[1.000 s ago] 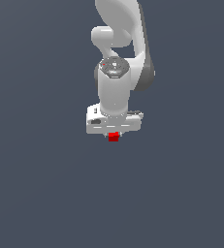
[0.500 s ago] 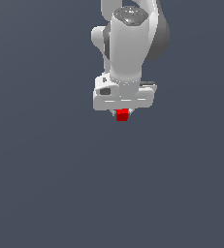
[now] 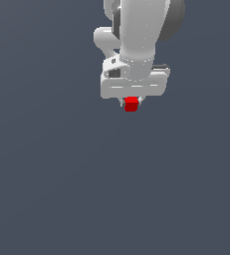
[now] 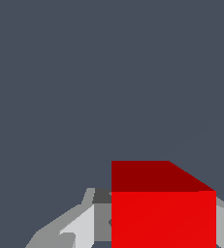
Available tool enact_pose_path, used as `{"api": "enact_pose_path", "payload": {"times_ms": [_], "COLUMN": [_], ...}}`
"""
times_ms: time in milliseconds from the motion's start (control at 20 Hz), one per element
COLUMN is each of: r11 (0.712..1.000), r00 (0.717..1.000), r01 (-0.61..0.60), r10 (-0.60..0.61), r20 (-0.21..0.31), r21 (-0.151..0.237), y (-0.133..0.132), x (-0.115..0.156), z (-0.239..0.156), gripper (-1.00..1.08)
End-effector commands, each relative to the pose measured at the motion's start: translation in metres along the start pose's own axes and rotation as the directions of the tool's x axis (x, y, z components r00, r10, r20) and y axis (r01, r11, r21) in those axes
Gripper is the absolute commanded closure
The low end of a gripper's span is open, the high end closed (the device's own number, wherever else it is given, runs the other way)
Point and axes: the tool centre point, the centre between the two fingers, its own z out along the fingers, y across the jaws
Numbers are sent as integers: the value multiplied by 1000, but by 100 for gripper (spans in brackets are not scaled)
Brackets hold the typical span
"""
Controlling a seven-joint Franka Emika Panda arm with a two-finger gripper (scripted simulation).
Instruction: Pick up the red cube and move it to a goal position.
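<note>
The red cube [image 3: 131,104] is small and bright red, much narrower than the white gripper. It sits between the fingertips of my gripper [image 3: 131,103], which is shut on it and holds it up against the plain grey background. In the wrist view the red cube [image 4: 163,213] fills the lower part of the picture, with a darker red face above a bright one, and a grey finger [image 4: 79,225] shows beside it. No goal marker shows in either view.
The white arm [image 3: 136,35] rises from the gripper out of the exterior view's top. Around it is only a flat dark grey surface [image 3: 52,189].
The arm has risen and moved toward the exterior view's right, carrying the red cube with it. The gripper has stayed shut on the cube.
</note>
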Motion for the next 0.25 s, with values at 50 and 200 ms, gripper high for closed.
{"api": "enact_pose_path", "payload": {"times_ms": [50, 200], "r11": [1000, 1000], "r00": [1000, 1000], "r01": [-1, -1], "r10": [1, 1], "r20": [1, 1], "r21": [0, 1], "y": [-2, -1], "x": [-1, 0], "z": [-5, -4], "gripper": [108, 108]}}
